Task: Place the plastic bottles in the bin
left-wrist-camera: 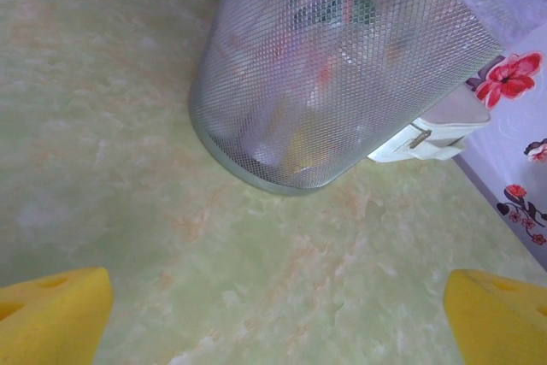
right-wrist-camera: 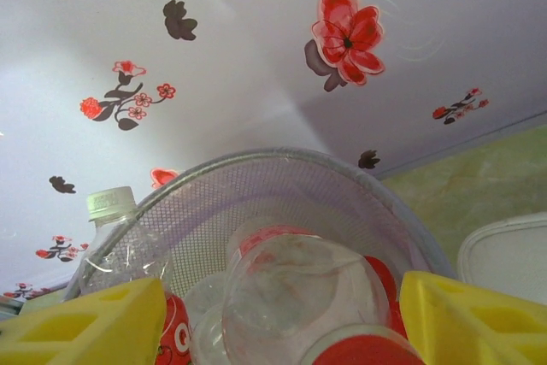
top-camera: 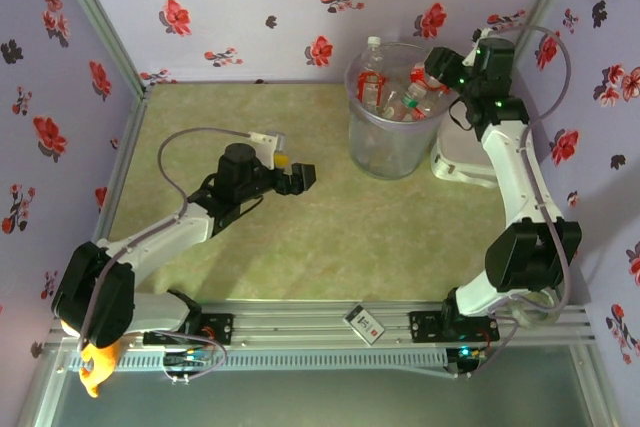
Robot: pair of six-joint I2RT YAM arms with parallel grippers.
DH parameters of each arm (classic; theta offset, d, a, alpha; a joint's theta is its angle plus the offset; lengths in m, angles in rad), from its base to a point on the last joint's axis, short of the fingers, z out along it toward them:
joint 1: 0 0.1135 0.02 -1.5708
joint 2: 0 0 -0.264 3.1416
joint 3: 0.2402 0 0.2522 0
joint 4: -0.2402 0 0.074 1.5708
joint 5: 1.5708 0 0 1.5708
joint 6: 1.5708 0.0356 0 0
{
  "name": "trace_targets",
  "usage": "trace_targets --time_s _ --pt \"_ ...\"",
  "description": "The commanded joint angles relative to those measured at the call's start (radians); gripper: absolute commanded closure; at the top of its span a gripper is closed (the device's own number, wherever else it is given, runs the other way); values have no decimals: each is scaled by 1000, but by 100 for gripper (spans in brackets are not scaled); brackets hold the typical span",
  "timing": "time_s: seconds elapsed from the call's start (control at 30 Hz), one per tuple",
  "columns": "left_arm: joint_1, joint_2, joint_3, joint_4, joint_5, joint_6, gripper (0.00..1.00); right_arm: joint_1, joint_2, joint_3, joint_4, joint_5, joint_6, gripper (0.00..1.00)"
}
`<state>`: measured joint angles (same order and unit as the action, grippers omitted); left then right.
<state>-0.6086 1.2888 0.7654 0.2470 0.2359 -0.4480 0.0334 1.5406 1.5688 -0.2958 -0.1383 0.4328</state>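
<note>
Grey metal mesh forms the wall of the bin, which stands at about one o'clock from the middle of the table. The plastic bottles that I can see are all inside it, heaped up to the rim. One white-capped bottle pokes out at the bin's ten o'clock.

The right gripper hangs over the rim at the bin's two o'clock. In its wrist view the yellow fingers are spread apart. A clear bottle lies between them on top of the heap, and neither pad seems to touch it. So I judge it is released, not grasped.

The left gripper is low over the table at the bin's eight o'clock, spread wide with nothing between its pads.

The step in hand appears to be the drop of a bottle into the bin. The next move probably calls for lifting the right arm straight up, so the fingers do not catch the heaped bottles or the rim. The white lid-like object lies at the bin's four o'clock, just beside it.
</note>
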Motion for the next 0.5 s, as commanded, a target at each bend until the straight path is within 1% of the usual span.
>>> trace_targets --time_s 0.0,0.17,0.27,0.33,0.47 --pt "8 -50 47 -68 -43 56 0 -18 -67 49 -72 15 -57 24" --pt "12 -100 74 -182 -110 104 0 -39 -135 50 -164 42 -121 16" --pt "20 -135 95 -265 -164 125 0 -41 -182 21 -221 54 -185 8" --pt "31 -161 112 -337 -214 138 0 -41 -235 -44 -214 52 -229 1" --pt "72 -220 142 -472 -317 173 0 -39 -361 -184 -202 65 -290 1"
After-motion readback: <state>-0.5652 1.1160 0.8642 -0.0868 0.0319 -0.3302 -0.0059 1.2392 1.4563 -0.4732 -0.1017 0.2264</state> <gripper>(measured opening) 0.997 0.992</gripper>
